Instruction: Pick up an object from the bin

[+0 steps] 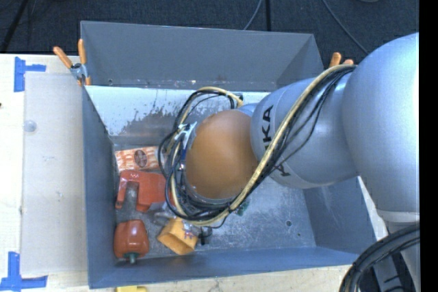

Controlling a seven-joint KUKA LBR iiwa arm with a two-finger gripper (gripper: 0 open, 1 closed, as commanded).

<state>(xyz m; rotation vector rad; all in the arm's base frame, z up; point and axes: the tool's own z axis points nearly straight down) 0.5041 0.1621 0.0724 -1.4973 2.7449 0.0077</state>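
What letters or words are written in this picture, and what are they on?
"KA": black letters on the silver arm. More letters further along it are crossed by the cables and cannot be read.
Orange-and-white printed packet on the left side of the bin: there is print on it, but it is too small to read.
Nothing else here can be read.

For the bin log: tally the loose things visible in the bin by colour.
Red: 2, an angular piece and a rounded one
Yellow: 1, a block
Orange printed: 1, a flat packet
Total: 4 in sight; the arm may hide more.
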